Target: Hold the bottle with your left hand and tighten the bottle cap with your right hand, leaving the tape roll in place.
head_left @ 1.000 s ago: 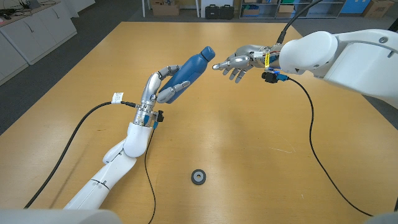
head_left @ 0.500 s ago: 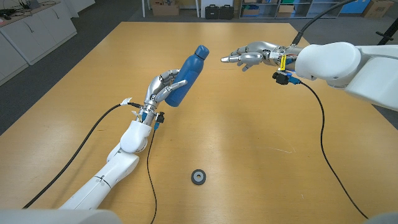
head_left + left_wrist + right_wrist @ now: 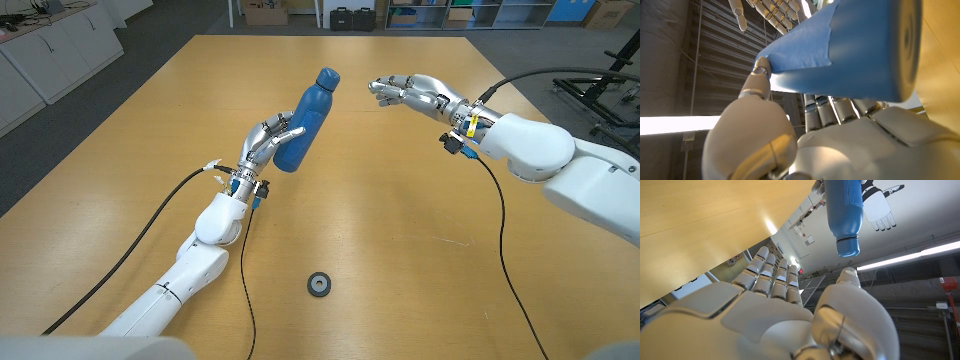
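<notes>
Left hand (image 3: 266,142), left of frame centre in the head view, clamped around the lower body of the blue metal bottle (image 3: 305,118). Bottle held off the wooden table (image 3: 380,240), tilted, neck toward the upper right. Bottle's blue cap (image 3: 327,77) at the top end, upper middle of the frame. In the left wrist view, same bottle (image 3: 850,50) large across the upper frame, thumb tip pressed on its side. Small grey tape roll (image 3: 319,284) flat on the table, lower middle of the head view, well apart from both hands. Right hand (image 3: 408,90), upper right of centre, fingers apart and slightly curled, holding nothing, near the cap but not touching. In the right wrist view, cap end (image 3: 847,246) hung in the upper middle beyond the right hand's (image 3: 785,310) fingertips, a gap between.
</notes>
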Motion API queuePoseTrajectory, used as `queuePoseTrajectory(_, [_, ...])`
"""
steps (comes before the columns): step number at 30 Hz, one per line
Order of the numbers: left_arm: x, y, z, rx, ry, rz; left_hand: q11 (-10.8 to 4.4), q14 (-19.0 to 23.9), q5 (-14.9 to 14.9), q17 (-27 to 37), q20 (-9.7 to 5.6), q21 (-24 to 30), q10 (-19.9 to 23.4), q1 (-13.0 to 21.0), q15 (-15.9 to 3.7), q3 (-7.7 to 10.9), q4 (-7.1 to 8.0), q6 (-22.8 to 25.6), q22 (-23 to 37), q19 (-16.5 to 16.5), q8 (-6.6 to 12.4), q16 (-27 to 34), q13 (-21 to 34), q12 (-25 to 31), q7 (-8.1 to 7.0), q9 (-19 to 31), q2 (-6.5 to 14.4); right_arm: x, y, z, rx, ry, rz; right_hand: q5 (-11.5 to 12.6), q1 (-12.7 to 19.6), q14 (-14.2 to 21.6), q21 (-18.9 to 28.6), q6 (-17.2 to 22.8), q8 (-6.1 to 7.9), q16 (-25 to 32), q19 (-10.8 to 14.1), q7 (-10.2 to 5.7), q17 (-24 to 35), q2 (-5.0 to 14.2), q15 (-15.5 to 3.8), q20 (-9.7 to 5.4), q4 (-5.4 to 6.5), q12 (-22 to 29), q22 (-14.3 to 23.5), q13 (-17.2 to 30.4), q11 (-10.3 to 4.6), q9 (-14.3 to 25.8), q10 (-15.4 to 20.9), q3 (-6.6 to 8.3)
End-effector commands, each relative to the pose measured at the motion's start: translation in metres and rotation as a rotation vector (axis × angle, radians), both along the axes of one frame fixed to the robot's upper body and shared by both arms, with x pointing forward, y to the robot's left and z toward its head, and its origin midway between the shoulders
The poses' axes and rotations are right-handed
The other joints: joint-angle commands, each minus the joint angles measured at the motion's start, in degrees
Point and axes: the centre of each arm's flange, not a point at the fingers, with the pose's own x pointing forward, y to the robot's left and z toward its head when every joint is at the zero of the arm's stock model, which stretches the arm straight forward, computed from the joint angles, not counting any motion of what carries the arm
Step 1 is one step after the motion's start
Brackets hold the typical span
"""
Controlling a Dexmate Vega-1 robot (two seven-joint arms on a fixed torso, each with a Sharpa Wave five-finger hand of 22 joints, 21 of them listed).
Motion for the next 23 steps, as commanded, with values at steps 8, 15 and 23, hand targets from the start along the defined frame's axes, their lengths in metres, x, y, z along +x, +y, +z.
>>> queuePoseTrajectory(8, [-0.003,0.034,-0.008,-0.069,-0.025,0.01,-3.82,-0.73,0.29,0.07,-8.31,-0.14,3.16,4.02,-9.38,3.68,3.91,6.54,0.01,-0.48,-0.24,0.14,0.01,0.18,-6.97,0.11,5.59,0.054,0.033,-0.077,0.306,0.052,0.187,-0.34,-2.5,0.15,0.42,0.01,-0.04,0.69,1.99,0.76,-0.1,-0.06,0.19,-0.49,1.15,0.25,-0.04,-0.36,0.87,-0.3,0.38,-0.95])
queuePoseTrajectory(15, [-0.001,0.035,-0.007,-0.071,-0.034,0.049,-3.71,-0.79,0.33,0.08,-8.29,-0.09,3.25,3.95,-9.4,3.76,3.94,6.56,0.0,-0.52,-0.27,0.26,-0.05,0.3,-6.92,0.12,5.74,0.071,0.038,-0.084,0.342,0.06,0.228,-0.41,-3.4,0.41,0.32,0.77,0.24,0.87,2.08,0.96,-0.17,-0.01,0.1,-0.6,1.57,0.43,-0.09,-0.54,0.76,-0.44,0.81,-1.19])
queuePoseTrajectory(23, [-0.001,0.035,-0.007,-0.068,-0.036,0.052,-3.74,-0.72,0.38,0.1,-8.33,-0.04,3.35,3.93,-9.44,3.87,3.95,6.69,-0.02,-0.54,-0.25,0.41,-0.12,0.41,-6.93,0.12,5.94,0.074,0.041,-0.084,0.346,0.065,0.229,-0.44,-3.98,0.88,0.28,1.1,0.34,1.12,2.26,0.88,-0.22,0.09,-0.02,-0.5,1.82,0.68,-0.12,-0.7,0.81,-0.56,1.45,-1.31])
